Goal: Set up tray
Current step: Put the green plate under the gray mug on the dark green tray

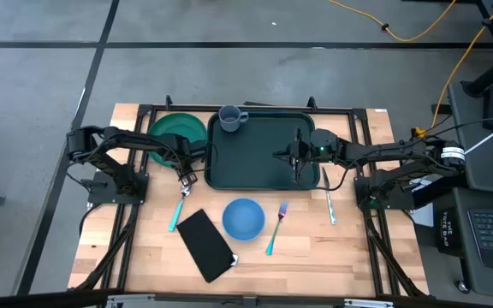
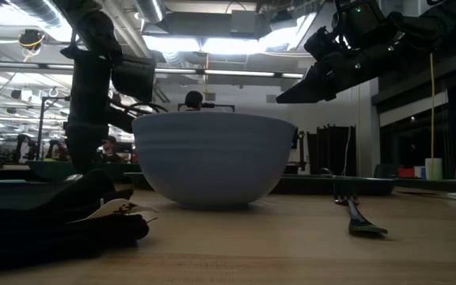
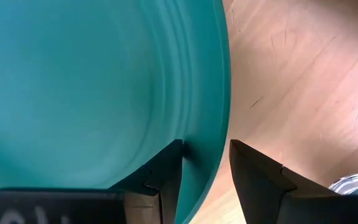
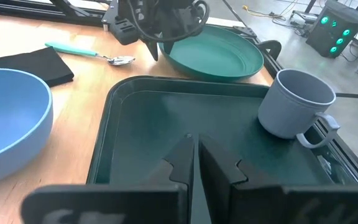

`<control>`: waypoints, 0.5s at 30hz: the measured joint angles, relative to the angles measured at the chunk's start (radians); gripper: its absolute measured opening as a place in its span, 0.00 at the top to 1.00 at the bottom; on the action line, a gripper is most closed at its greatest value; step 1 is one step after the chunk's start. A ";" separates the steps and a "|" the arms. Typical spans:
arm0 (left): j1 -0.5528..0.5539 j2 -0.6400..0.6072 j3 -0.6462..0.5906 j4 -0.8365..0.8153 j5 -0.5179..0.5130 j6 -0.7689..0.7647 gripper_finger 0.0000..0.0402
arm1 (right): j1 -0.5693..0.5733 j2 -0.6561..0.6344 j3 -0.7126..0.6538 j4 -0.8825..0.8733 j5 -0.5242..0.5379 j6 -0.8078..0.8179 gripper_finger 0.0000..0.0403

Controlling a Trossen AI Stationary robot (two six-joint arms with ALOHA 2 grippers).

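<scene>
The dark green tray [image 1: 255, 167] lies at the table's far middle, with a grey-blue mug [image 1: 232, 118] standing in its far left corner. A round green plate [image 1: 171, 128] rests flat on the wood just left of the tray. My left gripper [image 1: 188, 177] is open at the plate's near right rim [image 3: 211, 124]. One finger [image 3: 169, 163] stands over the plate's inside and the other [image 3: 253, 171] over the table outside. My right gripper [image 1: 296, 162] is shut and hovers above the tray's floor [image 4: 142, 124], right of centre, holding nothing.
A blue bowl [image 1: 244, 218] sits near of the tray. Beside it lie a black napkin [image 1: 204, 244], a teal-handled spoon [image 1: 180, 207], a teal fork [image 1: 274, 229] and a knife [image 1: 329, 197]. A black frame runs around the table.
</scene>
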 joint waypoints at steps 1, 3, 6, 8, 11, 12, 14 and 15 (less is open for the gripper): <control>0.000 0.000 0.000 0.000 0.000 0.003 0.68 | 0.000 0.000 0.000 0.000 0.000 0.000 0.93; 0.000 0.001 0.000 0.000 0.000 0.005 0.69 | 0.000 0.000 0.000 0.000 0.000 0.000 0.93; 0.000 0.001 0.000 0.000 0.000 0.007 0.70 | 0.000 0.000 0.000 0.000 0.000 0.000 0.93; 0.000 0.001 0.000 0.000 -0.001 0.022 0.72 | 0.000 0.000 0.000 0.000 0.000 0.000 0.93; 0.000 0.001 0.000 -0.001 -0.001 0.031 0.76 | 0.000 0.000 0.000 0.000 0.000 0.000 0.93; 0.000 0.001 0.000 -0.001 -0.001 0.032 0.77 | 0.000 0.000 0.000 0.000 0.000 0.000 0.93; 0.000 0.001 0.000 -0.001 -0.001 0.032 0.80 | 0.000 0.000 0.000 0.000 0.000 0.000 0.93; 0.000 0.001 0.000 -0.001 -0.001 0.032 0.82 | 0.000 0.000 0.000 0.000 0.000 0.000 0.93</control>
